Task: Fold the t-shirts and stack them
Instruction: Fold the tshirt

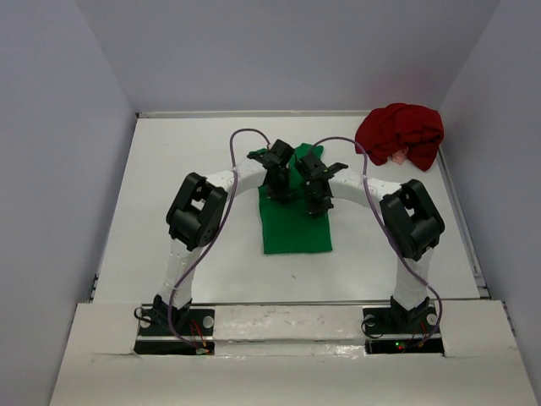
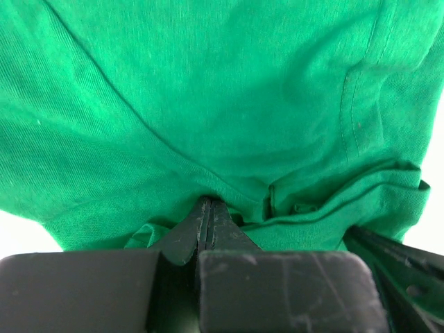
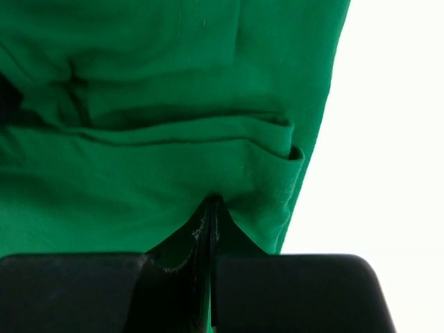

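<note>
A bright green t-shirt (image 1: 296, 230) lies partly folded into a narrow strip in the middle of the white table. Its middle is held down at table level by both grippers. My left gripper (image 1: 279, 193) is shut on a bunched edge of the cloth. In the left wrist view the fingers (image 2: 209, 202) are pressed together with green fabric (image 2: 208, 90) draped over their tips. My right gripper (image 1: 319, 203) is shut on the shirt's right side, where the hem (image 3: 270, 149) folds above the closed tips (image 3: 214, 201). A dark red t-shirt (image 1: 400, 134) sits crumpled in the far right corner, away from both arms.
White walls (image 1: 287, 51) close in the table at the back and both sides. A raised white ledge (image 1: 287, 326) with the two arm bases runs along the near edge. Purple cables (image 1: 245, 134) loop over the arms. Bare white tabletop (image 3: 388, 139) shows right of the green cloth.
</note>
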`<state>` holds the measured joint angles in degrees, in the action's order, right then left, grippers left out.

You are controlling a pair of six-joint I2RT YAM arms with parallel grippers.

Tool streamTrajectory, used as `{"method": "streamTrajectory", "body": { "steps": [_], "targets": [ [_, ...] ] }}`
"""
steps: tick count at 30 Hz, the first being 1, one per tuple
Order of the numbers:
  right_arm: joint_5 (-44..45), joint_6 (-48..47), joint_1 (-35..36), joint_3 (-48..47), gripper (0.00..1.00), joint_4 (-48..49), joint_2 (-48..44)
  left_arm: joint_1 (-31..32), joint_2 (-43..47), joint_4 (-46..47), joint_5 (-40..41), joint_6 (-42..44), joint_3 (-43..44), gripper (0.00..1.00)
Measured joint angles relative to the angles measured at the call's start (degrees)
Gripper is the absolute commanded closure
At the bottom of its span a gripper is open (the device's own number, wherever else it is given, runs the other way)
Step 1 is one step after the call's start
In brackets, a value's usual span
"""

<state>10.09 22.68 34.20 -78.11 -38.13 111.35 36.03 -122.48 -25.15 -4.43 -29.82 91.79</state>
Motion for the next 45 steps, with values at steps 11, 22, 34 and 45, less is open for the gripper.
{"method": "streamTrajectory", "body": {
  "steps": [11, 22, 34, 45],
  "targets": [
    [0.4, -1.1, 0.4, 2.1, 1.00, -0.1, -1.9, 0.3, -0.6, 0.0, 1.0, 0.4, 1.0, 0.74],
    [2.4, -4.4, 0.4, 2.0, 0.66, -0.4, -3.8, 0.9, 2.4, -1.4, 7.9, -1.7, -1.2, 0.20],
    [5.2, -6.0, 0.4, 0.3, 0.38, -3.5, -14.7, 5.8, 10.8, -6.7, 22.1, -3.1, -1.0, 0.13],
    [-7.0, -4.2, 0.4, 19.7, 0.24, -1.5, -31.7, 8.0, 25.0, -3.3, 15.5, -5.5, -22.4, 0.04]
  ]
}}
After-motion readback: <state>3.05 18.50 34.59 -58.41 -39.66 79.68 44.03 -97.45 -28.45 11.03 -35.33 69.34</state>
